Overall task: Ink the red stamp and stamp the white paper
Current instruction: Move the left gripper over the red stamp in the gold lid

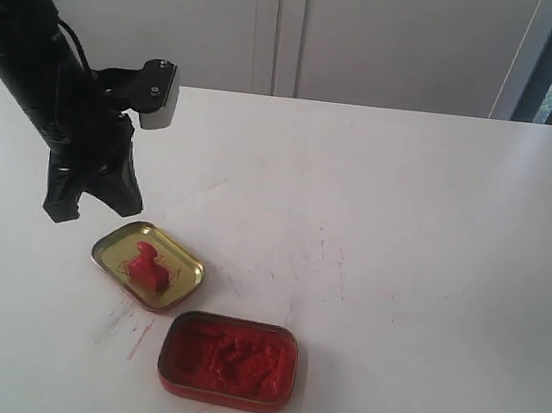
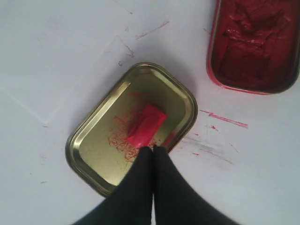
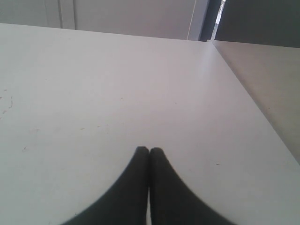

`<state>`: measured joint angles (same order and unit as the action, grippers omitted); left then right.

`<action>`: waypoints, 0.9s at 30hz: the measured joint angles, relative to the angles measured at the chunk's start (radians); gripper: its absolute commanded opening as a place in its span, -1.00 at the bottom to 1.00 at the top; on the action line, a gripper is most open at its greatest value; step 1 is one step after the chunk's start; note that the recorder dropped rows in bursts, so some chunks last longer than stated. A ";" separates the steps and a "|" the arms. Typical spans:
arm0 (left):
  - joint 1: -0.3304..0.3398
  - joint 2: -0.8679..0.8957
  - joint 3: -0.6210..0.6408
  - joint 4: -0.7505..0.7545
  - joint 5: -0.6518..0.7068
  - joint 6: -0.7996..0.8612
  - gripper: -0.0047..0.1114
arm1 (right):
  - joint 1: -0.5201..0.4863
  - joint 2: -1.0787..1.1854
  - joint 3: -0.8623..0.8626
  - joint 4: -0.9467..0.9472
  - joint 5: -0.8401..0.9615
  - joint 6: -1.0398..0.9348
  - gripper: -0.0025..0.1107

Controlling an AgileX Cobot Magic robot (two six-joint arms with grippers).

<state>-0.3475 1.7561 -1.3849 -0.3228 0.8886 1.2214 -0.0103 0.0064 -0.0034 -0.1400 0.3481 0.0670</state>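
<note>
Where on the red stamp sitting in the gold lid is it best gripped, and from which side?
Probably the knob handle, from straight above. The red stamp stands base-down inside the gold lid, knob up, and the lid's raised rim rings its base, so a low sideways approach looks blocked. The left gripper hangs near it with jaws shut; they would need to open first.

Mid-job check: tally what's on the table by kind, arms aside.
Stamps: 1, the red stamp, inside the lid
Tin lids: 1, the gold lid
Ink tins: 1, the red tin of red paste
Paper sheets: 1, the white paper, faint against the table
Total: 4
</note>
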 measured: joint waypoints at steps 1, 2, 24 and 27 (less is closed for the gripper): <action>0.000 0.010 -0.012 0.002 0.010 0.002 -0.92 | 0.000 0.000 0.000 0.000 0.000 0.000 -0.96; 0.000 0.017 -0.025 0.005 0.025 0.004 -0.92 | 0.000 0.000 0.000 0.000 0.000 0.000 -0.96; -0.151 0.072 -0.089 0.285 0.042 0.091 -0.92 | 0.000 0.000 0.000 0.000 0.000 0.000 -0.96; -0.151 0.074 -0.089 0.289 0.024 0.106 -0.90 | 0.000 0.000 0.000 0.000 0.000 0.000 -0.96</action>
<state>-0.4983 1.8299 -1.4738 -0.0342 0.9127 1.3276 -0.0103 0.0064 -0.0034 -0.1400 0.3481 0.0670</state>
